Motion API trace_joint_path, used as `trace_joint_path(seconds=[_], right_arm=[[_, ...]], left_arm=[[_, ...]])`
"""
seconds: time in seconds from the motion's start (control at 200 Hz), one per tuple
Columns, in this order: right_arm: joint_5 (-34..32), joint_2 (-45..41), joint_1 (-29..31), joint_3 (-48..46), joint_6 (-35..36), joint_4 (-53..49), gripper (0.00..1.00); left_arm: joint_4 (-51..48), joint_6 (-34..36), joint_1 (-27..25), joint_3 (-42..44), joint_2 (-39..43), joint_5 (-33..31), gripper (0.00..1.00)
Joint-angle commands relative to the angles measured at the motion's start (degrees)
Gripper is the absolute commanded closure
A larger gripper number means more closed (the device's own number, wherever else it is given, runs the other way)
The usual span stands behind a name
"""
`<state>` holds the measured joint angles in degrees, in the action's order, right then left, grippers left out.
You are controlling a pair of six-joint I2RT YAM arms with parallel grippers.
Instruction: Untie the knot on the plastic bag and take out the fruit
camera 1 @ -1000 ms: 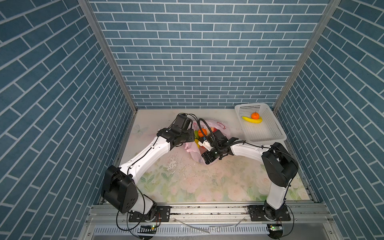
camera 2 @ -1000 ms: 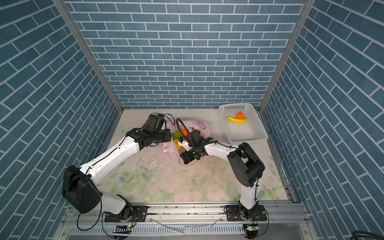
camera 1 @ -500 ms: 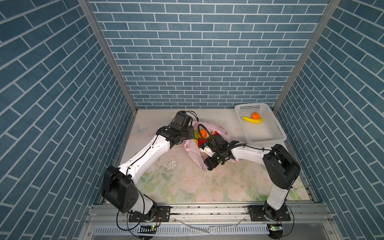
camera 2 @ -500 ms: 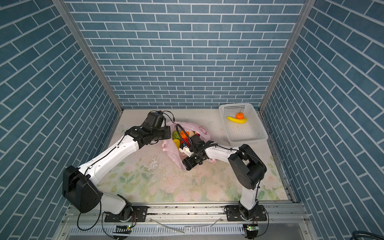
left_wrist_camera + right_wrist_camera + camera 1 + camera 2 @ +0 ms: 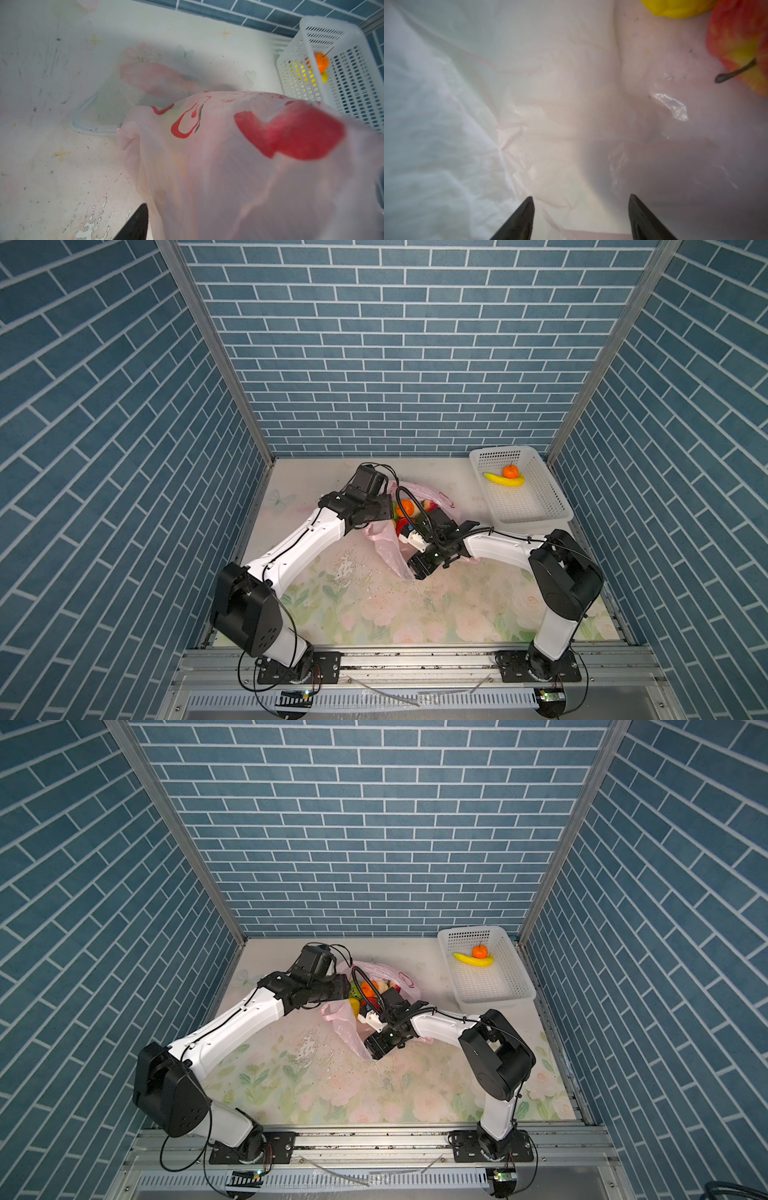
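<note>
In both top views the thin, translucent pink plastic bag [image 5: 388, 545] lies in the middle of the flowered tabletop [image 5: 374, 614], mouth open, with the toy fruit [image 5: 408, 508] showing inside. I find no knot. The left gripper [image 5: 382, 511] is at the bag's far-left rim, and the right gripper [image 5: 417, 566] is just beside its near tip. Against a second ago, the right gripper has come nearer and the film is drawn into a longer tongue.

In the left wrist view only one black finger [image 5: 137, 222] shows, well aside, so the jaws seem parted. Film hides the rest.

In the right wrist view the fingers [image 5: 519, 220] stand apart, empty, over crumpled film.

I judge the film to be light, limp and slippery, so a bunched rim gives the best hold. The fruit looks hard and may roll.
</note>
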<state>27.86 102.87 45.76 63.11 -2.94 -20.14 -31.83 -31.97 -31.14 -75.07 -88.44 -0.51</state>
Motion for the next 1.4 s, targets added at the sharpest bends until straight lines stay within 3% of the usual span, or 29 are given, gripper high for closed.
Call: trace_joint_path(seconds=[0.0, 0.075, 0.17, 0.27, 0.58, 0.775, 0.875, 1.005, 1.08, 1.245, 1.395], right_arm=[[-0.1, -2.0, 0.4, 1.7, 1.3, -0.3, 0.29], [-0.4, -2.3, 0.4, 1.7, 1.0, -0.1, 0.29], [-1.4, -3.1, 0.3, 1.7, 0.1, 0.1, 0.29], [-1.7, -3.8, -0.9, 2.9, -1.7, 0.0, 0.29], [2.1, 0.5, -5.6, 16.2, -7.7, -3.4, 0.28], [-0.1, 7.5, -8.4, 27.7, -12.3, -3.7, 0.29], [-8.5, 11.2, -8.6, 33.3, -13.8, -2.7, 0.29], [-34.0, 12.3, -8.7, 33.7, -16.8, -0.1, 0.29], [-43.8, 11.1, -9.7, 31.3, -17.3, 1.7, 0.28], [-46.4, 10.9, -12.0, 31.4, -16.5, -6.1, 0.28], [-37.5, 5.8, -11.5, 25.6, -13.5, -7.3, 0.28]], left_arm=[[-2.9, 0.2, -0.4, -0.3, -2.5, -0.8, 0.45], [-4.4, 0.3, -0.8, -0.9, -3.6, -1.4, 0.58], [-7.4, 0.7, -1.1, -2.3, -4.3, -3.5, 0.84], [-8.3, 1.8, -1.1, -2.4, -3.2, -4.7, 1.0], [-7.3, 5.6, -2.5, -1.1, -0.9, -5.2, 1.0], [-5.5, 7.6, -3.8, 0.7, 0.8, -5.7, 1.0], [-4.0, 7.7, -4.2, 2.0, 1.7, -5.3, 1.0], [-4.0, 7.6, -4.8, 2.3, 1.7, -5.8, 1.0], [-3.9, 7.4, -5.0, 2.6, 1.9, -6.1, 1.0], [-4.0, 6.9, -5.1, 3.4, 2.2, -7.3, 1.0], [-3.6, 6.6, -5.1, 3.1, 2.0, -6.7, 1.0]])
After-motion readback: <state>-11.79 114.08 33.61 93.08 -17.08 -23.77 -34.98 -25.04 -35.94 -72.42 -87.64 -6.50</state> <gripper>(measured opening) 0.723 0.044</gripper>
